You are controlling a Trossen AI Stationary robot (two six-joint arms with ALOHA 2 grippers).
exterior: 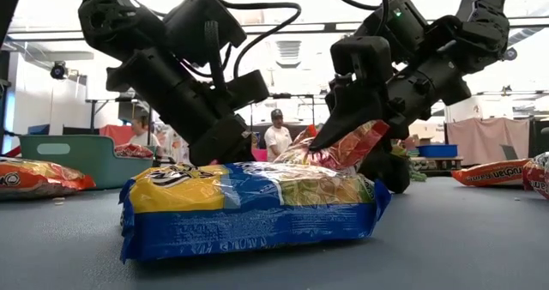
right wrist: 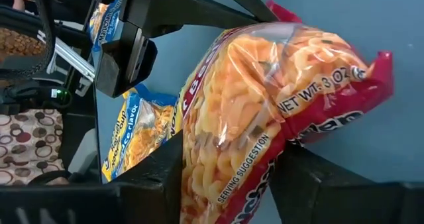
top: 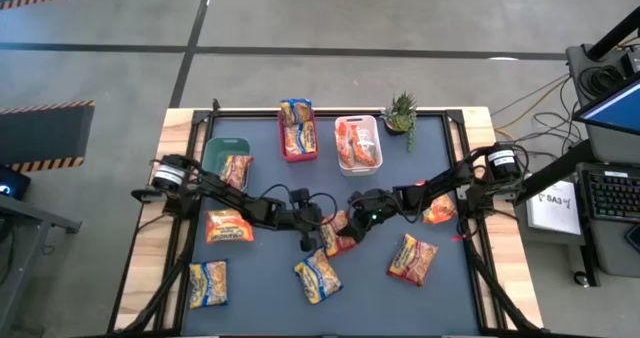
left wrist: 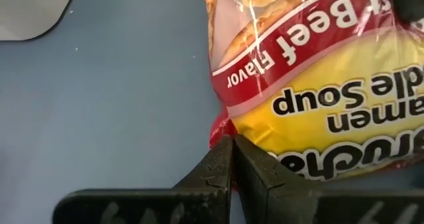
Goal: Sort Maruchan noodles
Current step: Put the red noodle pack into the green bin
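Note:
A red beef Maruchan noodle packet (top: 337, 234) is at the table's middle, between my two grippers. My left gripper (top: 312, 240) comes from the left and is shut at the packet's corner. My right gripper (top: 352, 223) comes from the right and is closed around the packet (right wrist: 265, 98). In the low view the packet (exterior: 347, 148) stands tilted and raised, with its lower part hidden behind a yellow-and-blue packet (exterior: 249, 206) that lies flat on the mat. Other packets lie flat: an orange one (top: 229, 225), yellow-and-blue ones (top: 207, 283) (top: 318, 275), a red one (top: 412, 258) and an orange one (top: 438, 210). My left gripper pinches the packet's red crimped corner (left wrist: 220, 126) only at its fingertips, coming slanting down from the table's left. The rest of the packet spreads away beyond the fingers. My right gripper has the packet's body (right wrist: 225, 158) between its two fingers (right wrist: 159, 177), one on each side, coming slanting down from the table's right. The plastic bulges out between them, and the packet's far end (right wrist: 358, 85) sticks out past the fingers.
Along the far side stand a green bin (top: 214, 148) holding one packet, a red bin (top: 283, 143) with yellow-and-blue packets and a white bin (top: 341, 158) with orange ones. A small potted plant (top: 400, 113) stands at the far right. People show in the room behind.

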